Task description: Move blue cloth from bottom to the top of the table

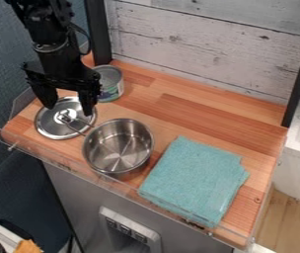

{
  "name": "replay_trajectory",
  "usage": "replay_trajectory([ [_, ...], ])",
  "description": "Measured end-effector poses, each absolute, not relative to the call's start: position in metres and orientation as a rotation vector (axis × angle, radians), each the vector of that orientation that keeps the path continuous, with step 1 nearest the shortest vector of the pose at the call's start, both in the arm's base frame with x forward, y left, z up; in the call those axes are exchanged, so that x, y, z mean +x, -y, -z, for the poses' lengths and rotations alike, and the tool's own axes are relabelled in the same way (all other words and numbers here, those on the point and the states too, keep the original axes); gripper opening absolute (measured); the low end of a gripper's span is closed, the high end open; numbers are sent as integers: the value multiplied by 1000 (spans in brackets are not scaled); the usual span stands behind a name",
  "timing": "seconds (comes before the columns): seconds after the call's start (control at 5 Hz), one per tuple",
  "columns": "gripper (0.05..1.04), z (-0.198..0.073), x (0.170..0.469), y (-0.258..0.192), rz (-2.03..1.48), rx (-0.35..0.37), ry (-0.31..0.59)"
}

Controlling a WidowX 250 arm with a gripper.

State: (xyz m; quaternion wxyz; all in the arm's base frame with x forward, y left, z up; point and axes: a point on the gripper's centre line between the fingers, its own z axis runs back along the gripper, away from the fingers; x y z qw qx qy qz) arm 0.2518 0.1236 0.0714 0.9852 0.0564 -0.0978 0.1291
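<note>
One blue cloth point(193, 180) is lying flat at the lower right of the desk point(199, 114), along its front edge. The claw point(67, 107) is hanging spread and empty above the lid point(47, 123) at upper left, so the cloth is sitting diagonally down and right from it, with the steel pot point(118, 147) standing between, probably calling for a raised crossing.

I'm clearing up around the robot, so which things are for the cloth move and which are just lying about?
For the job:
folded blue cloth
wooden tabletop
black two-finger gripper

Just lying about:
stainless steel pot
metal lid
tin can
</note>
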Motion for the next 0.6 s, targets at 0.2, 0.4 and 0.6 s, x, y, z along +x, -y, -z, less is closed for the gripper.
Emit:
replay_trajectory([
  [0.2, 1001, -64, 249, -122, -261, 106, 172],
  [0.4, 1001, -63, 253, -110, -215, 106, 167],
  [0.6, 1001, -69, 264, -69, -141, 102, 183],
])
